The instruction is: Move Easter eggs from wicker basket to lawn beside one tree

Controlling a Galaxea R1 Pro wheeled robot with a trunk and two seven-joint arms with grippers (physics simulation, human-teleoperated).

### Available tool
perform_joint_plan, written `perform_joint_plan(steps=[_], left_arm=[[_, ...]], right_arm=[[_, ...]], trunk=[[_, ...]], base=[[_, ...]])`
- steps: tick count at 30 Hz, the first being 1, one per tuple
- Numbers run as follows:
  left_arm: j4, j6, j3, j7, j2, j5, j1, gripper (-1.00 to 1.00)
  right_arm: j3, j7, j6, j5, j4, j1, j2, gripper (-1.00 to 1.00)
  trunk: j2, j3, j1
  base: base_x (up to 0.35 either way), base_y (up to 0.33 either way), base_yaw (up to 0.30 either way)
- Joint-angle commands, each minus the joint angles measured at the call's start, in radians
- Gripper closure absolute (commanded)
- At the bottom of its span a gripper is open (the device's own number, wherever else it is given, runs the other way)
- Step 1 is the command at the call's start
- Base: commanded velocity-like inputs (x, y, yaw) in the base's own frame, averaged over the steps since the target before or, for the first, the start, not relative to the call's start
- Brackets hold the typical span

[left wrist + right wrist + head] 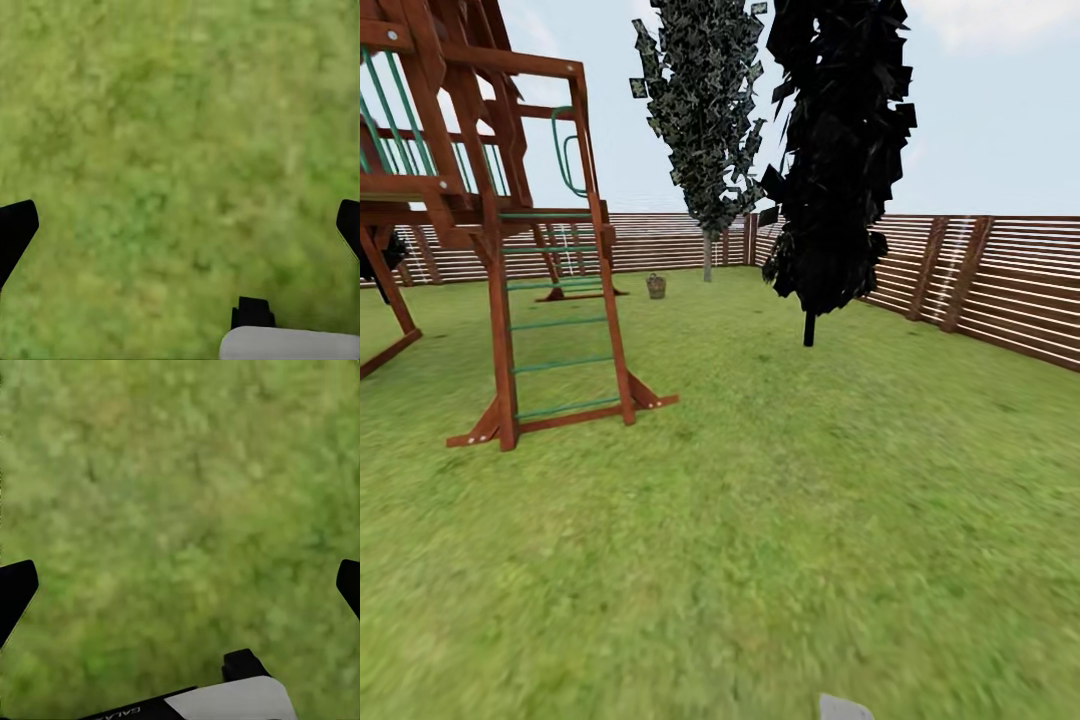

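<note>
Approach step, nothing picked yet. Wicker basket [656,286] sits far across the lawn [780,520], just left of the grey-trunked tree [707,150], right of the play frame [510,230]. Left gripper [180,225] & right gripper [180,585]: fingers wide apart, empty, over grass. Next: drive fwd to the basket. Eggs too small to tell.

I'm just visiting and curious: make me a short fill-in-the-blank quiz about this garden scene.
1. The wicker basket stands far off on the ____.
2. The wooden play frame's ladder has rungs coloured ____.
3. The garden is enclosed by a slatted wooden ____.
4. Both wrist views show the left gripper and the right gripper with fingers spread ____ over grass.

Missing words: lawn; green; fence; open
</note>
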Motion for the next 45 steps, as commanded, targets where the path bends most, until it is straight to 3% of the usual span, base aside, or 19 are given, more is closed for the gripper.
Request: perform_joint_plan(steps=[1, 45], left_arm=[[0.001, -0.003, -0.002, 0.003, 0.0, -0.001, -0.001, -1.0], [0.001, -0.003, -0.003, 0.003, -0.001, -0.001, -0.001, -1.0]], right_arm=[[-0.001, -0.002, 0.0, -0.007, -0.001, 0.0, 0.0, -1.0], [-0.001, -0.002, 0.0, -0.004, -0.001, 0.0, 0.0, -1.0]], trunk=[[-0.001, -0.001, 0.001], [-0.001, -0.001, 0.001]], base=[[0.329, 0.0, 0.0], [0.326, 0.0, 0.0]])
